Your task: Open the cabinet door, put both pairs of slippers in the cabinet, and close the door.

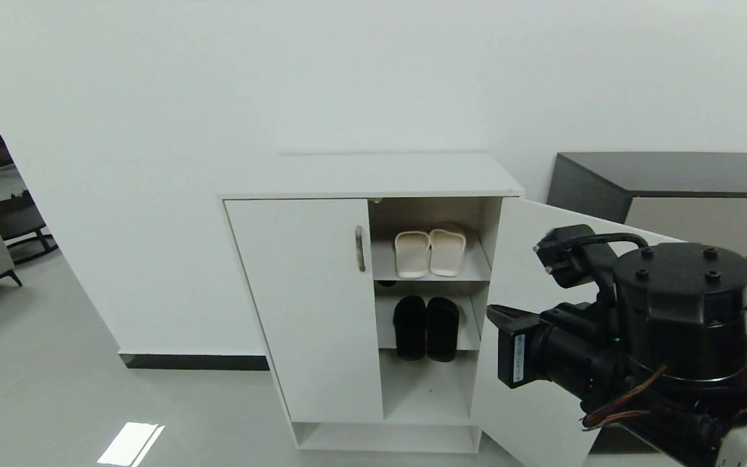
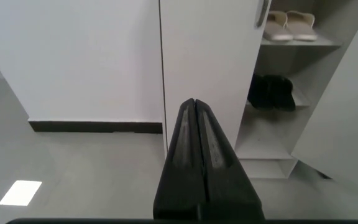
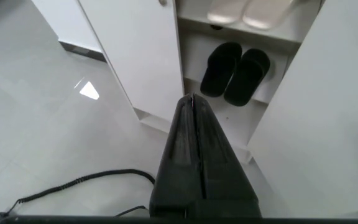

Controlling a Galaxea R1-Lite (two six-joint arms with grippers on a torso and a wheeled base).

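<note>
Currently, the white cabinet (image 1: pixel 373 175) stands against the wall (image 1: pixel 218 97) with its left door (image 1: pixel 308 311) shut and its right door (image 1: pixel 516 292) swung open toward the robot. The head view cuts the open door off at the lower edge, and the right arm (image 1: pixel 659 337) covers much of its outer half. A dark sideboard (image 1: pixel 672 172) stands to the right of the cabinet, partly hidden behind that door and the arm. Both pairs of slippers are inside the cabinet. The white slippers (image 1: pixel 430 251) lie side by side on the upper shelf, and the black slippers (image 1: pixel 426 327) lie side by side on the shelf below. A dark spot (image 1: pixel 386 283) just under the upper shelf is too small to identify. The right wrist view cuts the white pair off at its edge but shows the black pair whole. The left wrist view shows both pairs from the side, the black pair merging into shadow. The left gripper (image 2: pixel 194 104) is clenched and empty, low before the shut door. The right gripper (image 3: pixel 192 99) is likewise clenched and empty, facing the open compartments. The metal handle (image 1: pixel 360 248) sits on the left door's inner edge and is cut off in the left wrist view. The right wrist view adds a black cable (image 3: pixel 73 185) on the floor (image 3: pixel 36 93).
</note>
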